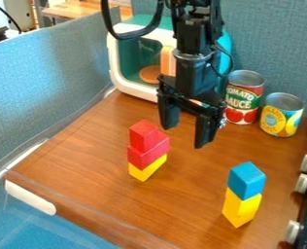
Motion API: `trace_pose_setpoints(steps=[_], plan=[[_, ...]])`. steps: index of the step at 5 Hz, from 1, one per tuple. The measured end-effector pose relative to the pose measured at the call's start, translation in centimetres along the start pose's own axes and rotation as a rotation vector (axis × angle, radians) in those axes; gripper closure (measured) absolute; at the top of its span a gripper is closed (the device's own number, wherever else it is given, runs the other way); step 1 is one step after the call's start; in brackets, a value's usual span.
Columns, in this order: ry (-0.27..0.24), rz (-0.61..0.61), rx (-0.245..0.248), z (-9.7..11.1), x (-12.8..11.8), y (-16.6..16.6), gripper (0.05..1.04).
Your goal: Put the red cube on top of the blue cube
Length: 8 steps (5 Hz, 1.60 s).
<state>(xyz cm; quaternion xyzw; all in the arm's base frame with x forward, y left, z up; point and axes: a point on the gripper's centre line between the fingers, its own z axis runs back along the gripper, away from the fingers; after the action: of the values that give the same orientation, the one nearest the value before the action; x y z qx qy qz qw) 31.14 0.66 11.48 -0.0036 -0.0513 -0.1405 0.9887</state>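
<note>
Red cube (143, 135) is resting on a red block (147, 156); the pincer (186, 134) is hanging wide open, empty.

The black gripper (185, 135) hangs over the brown table (91, 160), fingers apart. The red cube (144, 137) sits on a red block (149, 154), above a yellow block (147, 168). The blue cube (246, 181) tops yellow blocks (239, 208).

Table (97, 160) (wooden), yellow blocks (239, 210), cans (281, 119), toy oven (117, 73)

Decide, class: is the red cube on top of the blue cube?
No, the red cube sits on a wider red block, while the blue cube tops a separate stack.
</note>
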Motion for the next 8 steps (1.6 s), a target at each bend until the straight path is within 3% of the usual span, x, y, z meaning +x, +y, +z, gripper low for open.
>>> trace_pose_setpoints(steps=[1,2,5,6,8], plan=[[0.031,-0.004,-0.007,-0.9,-0.3,0.0,0.083],[0.054,0.015,0.017,-0.7,-1.2,1.7,0.083],[0.045,0.07,-0.014,0.3,-2.8,5.9,0.083],[0.101,0.071,-0.032,-1.6,-2.0,7.0,0.083],[0.105,0.049,-0.074,-3.3,-0.9,7.1,0.112]])
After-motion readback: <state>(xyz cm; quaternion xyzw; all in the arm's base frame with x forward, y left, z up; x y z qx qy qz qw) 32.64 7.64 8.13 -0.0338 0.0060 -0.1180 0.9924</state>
